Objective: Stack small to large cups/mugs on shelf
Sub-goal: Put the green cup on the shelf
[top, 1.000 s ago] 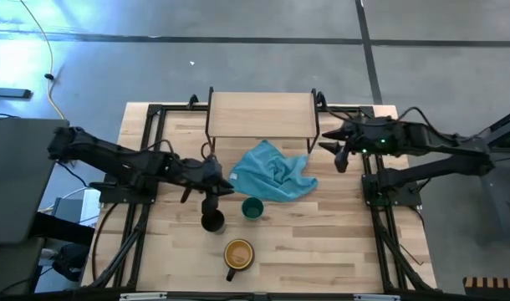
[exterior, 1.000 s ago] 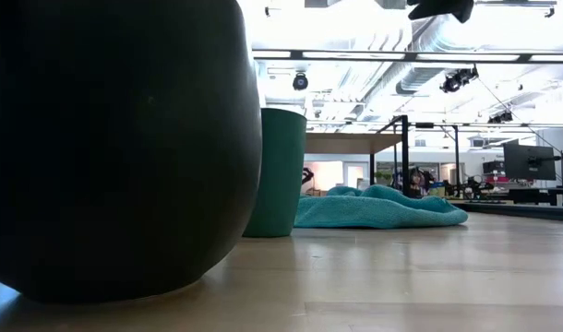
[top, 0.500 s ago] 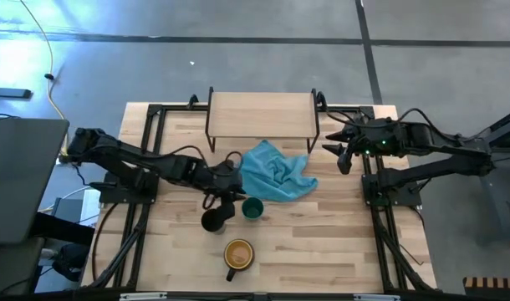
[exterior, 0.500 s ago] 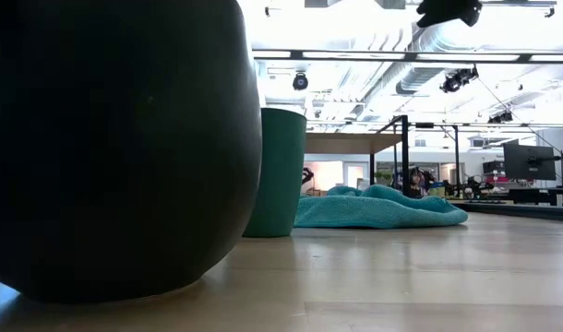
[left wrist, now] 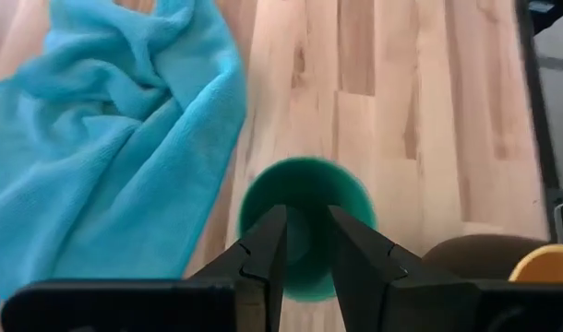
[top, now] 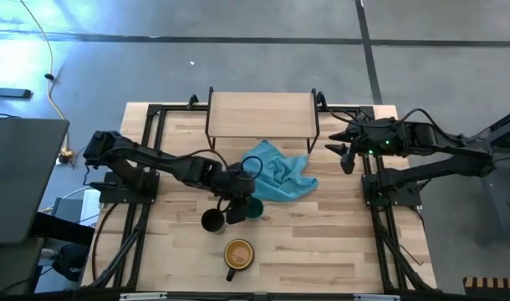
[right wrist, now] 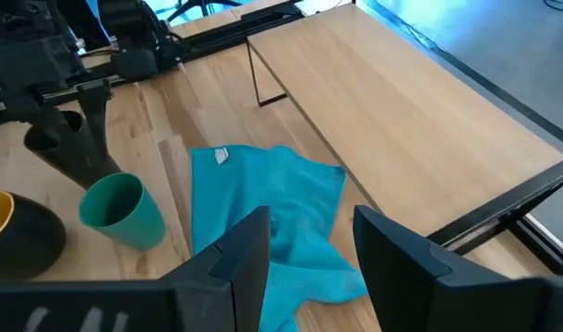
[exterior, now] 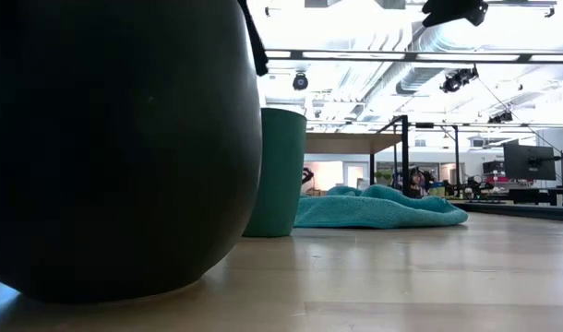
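The small teal cup [top: 253, 209] stands upright on the table beside the slightly bigger black cup [top: 211, 221]. The dark mug with the yellow-orange inside [top: 238, 253] stands nearer the front edge. It fills the left of the low view [exterior: 115, 148]. The light-wood shelf [top: 261, 115] stands at the far edge with nothing on its board. My left gripper [top: 240, 207] hovers just above the teal cup [left wrist: 305, 231], pointing down, its fingers [left wrist: 263, 254] a narrow gap apart over the cup's mouth. My right gripper [top: 345, 157] is open and empty at the right, beside the shelf.
A crumpled teal cloth [top: 276, 174] lies between the shelf and the cups, close to the teal cup; it also shows in the right wrist view [right wrist: 263, 212]. Black frame rails [top: 150, 150] run along both sides of the table. Bare wood lies at the front right.
My left gripper has moved toward the table's right edge and a little toward its near edge. It has passed from behind the black cup to a place over the teal cup. The cups, mug and cloth have not moved.
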Controlling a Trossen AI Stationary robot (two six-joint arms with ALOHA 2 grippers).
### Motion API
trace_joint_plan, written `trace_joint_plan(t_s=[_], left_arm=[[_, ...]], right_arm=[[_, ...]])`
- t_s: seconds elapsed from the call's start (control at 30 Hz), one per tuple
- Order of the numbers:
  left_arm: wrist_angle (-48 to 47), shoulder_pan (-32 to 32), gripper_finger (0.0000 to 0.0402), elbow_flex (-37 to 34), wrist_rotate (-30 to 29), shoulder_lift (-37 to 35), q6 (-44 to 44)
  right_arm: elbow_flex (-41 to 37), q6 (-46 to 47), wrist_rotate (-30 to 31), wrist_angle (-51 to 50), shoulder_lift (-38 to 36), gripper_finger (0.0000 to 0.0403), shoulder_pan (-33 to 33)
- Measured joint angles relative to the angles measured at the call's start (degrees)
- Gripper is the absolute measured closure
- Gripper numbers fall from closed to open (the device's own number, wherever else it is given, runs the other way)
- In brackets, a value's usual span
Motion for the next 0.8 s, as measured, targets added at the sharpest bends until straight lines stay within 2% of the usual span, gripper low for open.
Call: trace_joint_plan(t_s=[0.43, 0.8], left_arm=[[-1.4, 0.1, 0.0334, -0.1, -2.5, 0.1, -1.6], [-2.2, 1.6, 0.0334, -0.1, -1.1, 2.3, -4.7]], right_arm=[[0.0, 0.0, 0.0, -0.4, -0.4, 0.0253, 0.0], [0.0, 0.0, 0.0, -0.4, -0.3, 0.0253, 0.0]])
